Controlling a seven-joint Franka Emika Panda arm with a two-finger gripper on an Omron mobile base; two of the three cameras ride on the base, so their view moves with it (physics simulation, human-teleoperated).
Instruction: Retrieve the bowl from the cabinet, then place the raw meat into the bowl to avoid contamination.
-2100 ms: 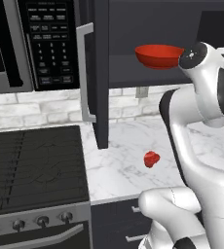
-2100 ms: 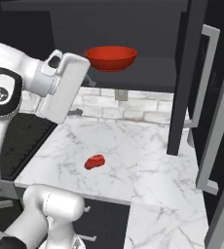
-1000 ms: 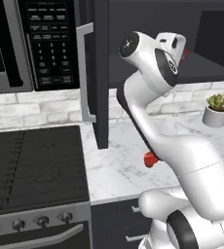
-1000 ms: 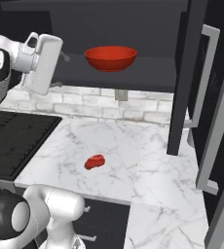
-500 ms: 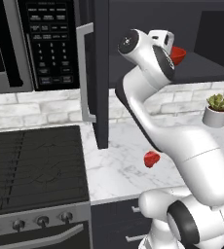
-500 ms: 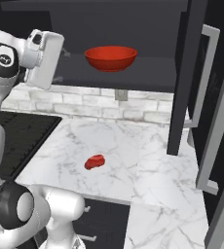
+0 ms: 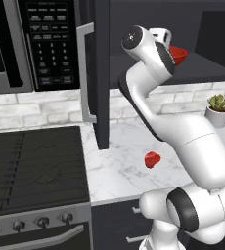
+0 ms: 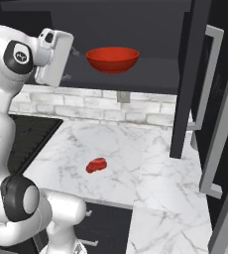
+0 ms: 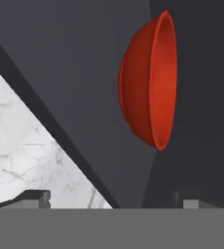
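Observation:
The red bowl stands upright on the shelf of the open dark cabinet. My gripper hovers at shelf height to the bowl's left, a short way off, facing it. In the hand view the bowl appears rolled on its side ahead, and my gripper is open with nothing between its fingertips. In the left base view my arm covers most of the bowl. The raw meat lies on the marble counter below, near its front edge.
The opened cabinet doors with long silver handles hang on both sides of the shelf. A black microwave is above the stove on the left. A small potted plant stands at the counter's back.
My arm has swung its elbow up and round, and the hand has come over to shelf level, edging toward the bowl. The jaws stayed open. Bowl and meat have not moved.

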